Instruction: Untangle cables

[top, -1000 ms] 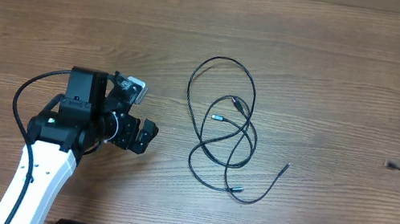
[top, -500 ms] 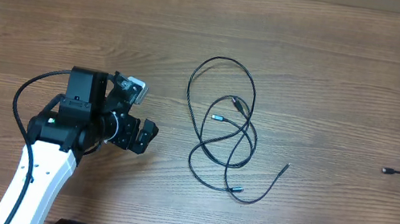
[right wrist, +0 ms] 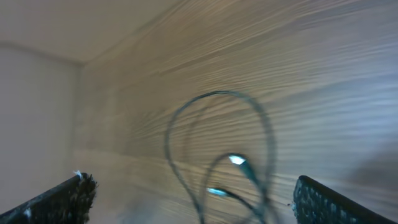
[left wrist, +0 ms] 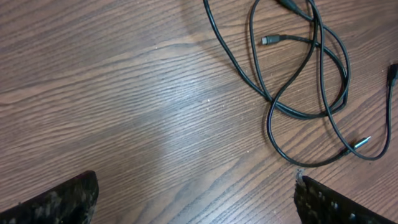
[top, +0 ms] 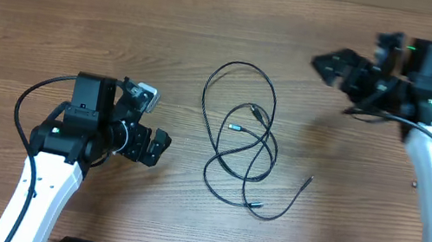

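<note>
The cables (top: 268,143) are seen lying in loose, overlapping loops at the middle of the tabletop (top: 75,18), with small plugs inside the loops; the left end effector (top: 151,123) is poised at 9 o'clock of them, spread wide, nothing gripped; the right end effector (top: 343,74) is poised at 2 o'clock, equally wide, clear of them.

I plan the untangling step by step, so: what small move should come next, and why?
Probably bring the right gripper toward the big loop at the top of the cables. This gripper is open and empty, off to the upper right of the tangle. The top of that loop lies clear of the crossed loops, so it looks the easiest to pinch.
</note>
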Robot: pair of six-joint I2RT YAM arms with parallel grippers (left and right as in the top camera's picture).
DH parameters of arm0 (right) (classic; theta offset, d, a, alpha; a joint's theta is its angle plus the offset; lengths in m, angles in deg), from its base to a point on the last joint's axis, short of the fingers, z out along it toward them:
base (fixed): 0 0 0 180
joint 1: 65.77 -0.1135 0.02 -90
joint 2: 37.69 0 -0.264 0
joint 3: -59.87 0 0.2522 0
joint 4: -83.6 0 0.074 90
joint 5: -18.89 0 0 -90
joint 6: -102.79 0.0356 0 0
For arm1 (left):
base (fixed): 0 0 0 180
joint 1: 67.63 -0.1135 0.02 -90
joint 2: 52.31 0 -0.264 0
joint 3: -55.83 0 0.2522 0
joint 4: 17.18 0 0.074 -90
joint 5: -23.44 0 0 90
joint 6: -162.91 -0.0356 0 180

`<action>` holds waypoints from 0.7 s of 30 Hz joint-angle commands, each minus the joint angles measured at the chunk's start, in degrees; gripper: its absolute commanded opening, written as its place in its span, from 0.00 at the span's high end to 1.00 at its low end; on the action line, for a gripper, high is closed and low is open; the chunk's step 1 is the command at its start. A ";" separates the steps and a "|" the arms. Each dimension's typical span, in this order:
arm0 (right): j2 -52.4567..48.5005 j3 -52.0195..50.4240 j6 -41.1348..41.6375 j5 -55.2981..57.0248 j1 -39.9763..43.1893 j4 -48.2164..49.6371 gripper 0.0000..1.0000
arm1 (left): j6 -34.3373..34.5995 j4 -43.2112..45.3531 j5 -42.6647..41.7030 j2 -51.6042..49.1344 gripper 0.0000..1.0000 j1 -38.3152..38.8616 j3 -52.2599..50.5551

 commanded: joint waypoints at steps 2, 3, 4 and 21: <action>-8.81 -0.46 12.31 -0.13 -9.51 8.28 0.00 | 0.83 0.15 0.04 0.17 0.00 -0.11 0.63; -10.73 -0.46 14.29 -0.13 -11.13 10.29 0.00 | 0.83 0.15 0.04 0.17 0.00 -0.11 0.63; -14.23 -0.46 17.86 -0.13 -14.16 13.75 0.00 | 0.83 0.15 0.04 0.17 0.00 -0.11 0.63; -27.39 -0.46 37.00 13.97 -29.22 36.15 0.00 | 0.83 0.15 0.04 0.17 0.00 -0.11 0.63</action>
